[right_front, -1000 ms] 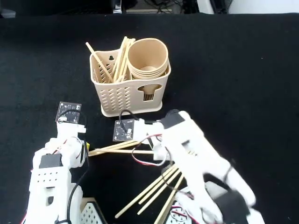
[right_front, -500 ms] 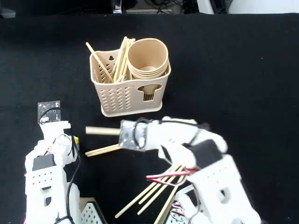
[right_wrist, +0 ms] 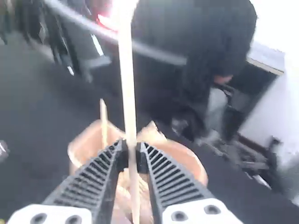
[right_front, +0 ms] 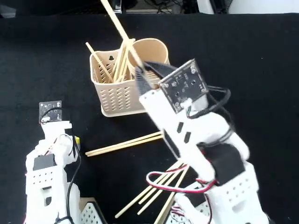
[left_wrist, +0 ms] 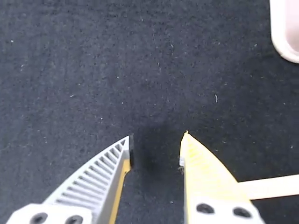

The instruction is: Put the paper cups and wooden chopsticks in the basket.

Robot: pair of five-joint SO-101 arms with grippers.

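**Jaws: right pinching one chopstick above the basket, left part open with nothing between**

Right jaws: pressed on the held chopstick (right_front: 117, 25), gripped near its lower end. Tilted, upper end running off the far edge of the high view. Same stick (right_wrist: 126, 84) upright in the right wrist view, squeezed between the black ribbed fingers (right_wrist: 100, 179).

Position: up above the basket (right_front: 122, 95), close over its rim. Which compartment below, cannot tell.

Basket: beige, perforated, upright on the black bench (right_front: 243, 56). Paper cups (right_front: 156, 46) stacked in one compartment, partly hidden behind the right arm (right_front: 196, 135). Standing chopsticks (right_front: 117, 60) leaning in the other compartment, one splayed out sideways over the rim.

Loose on the bench: pair of chopsticks (right_front: 124, 143) lying side by side, nearer than the basket, between the two arms. Fanned bunch (right_front: 149, 193) close to the right arm's base, partly under it.

Left jaws: part open, nothing gripped, low over bare bench (left_wrist: 140, 56). One chopstick end (left_wrist: 271, 186) just beside the yellow finger (left_wrist: 205, 177), not between the fingers. Corner of the basket (left_wrist: 287, 32) also in the left wrist view. Left arm (right_front: 49, 163) well apart from the basket, at the near left of the high view.
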